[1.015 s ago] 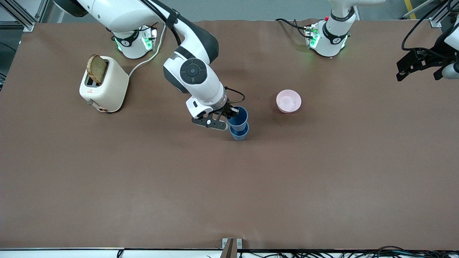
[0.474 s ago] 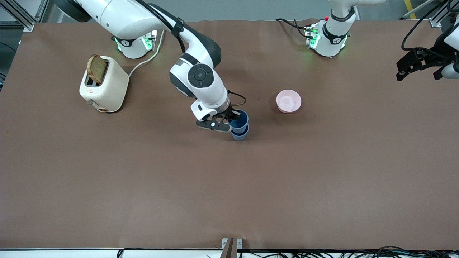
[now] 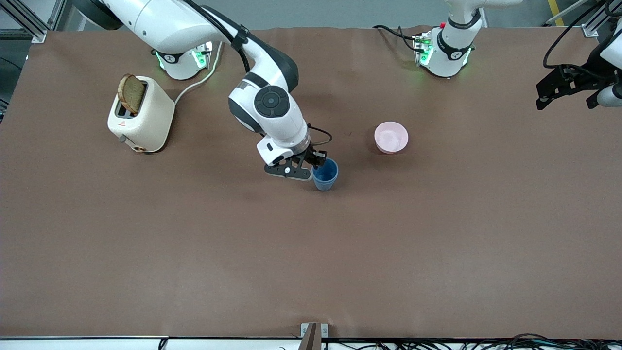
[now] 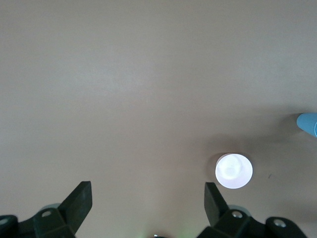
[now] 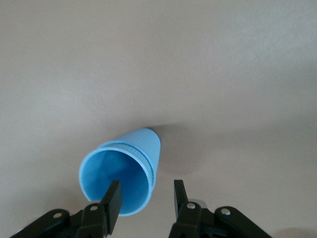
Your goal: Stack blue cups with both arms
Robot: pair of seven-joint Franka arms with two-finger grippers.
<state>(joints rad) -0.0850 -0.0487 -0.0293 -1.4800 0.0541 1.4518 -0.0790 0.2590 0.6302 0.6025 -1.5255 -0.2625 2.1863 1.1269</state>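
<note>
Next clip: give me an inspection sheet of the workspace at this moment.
Surface: brown table cover.
Job's things: blue cups nested, upright, mid-table.
Clutter: pink bowl beside the cups toward the left arm's end; toaster holding a bread slice, at the right arm's end.
Tools: right tool open, one finger inside the cups' rim, one outside; left tool open, waiting over the left arm's end.
Cables: toaster cord running toward the right arm's base; loose cables along the table edge nearest the front camera.
Surroundings: metal frame at the corners.
</note>
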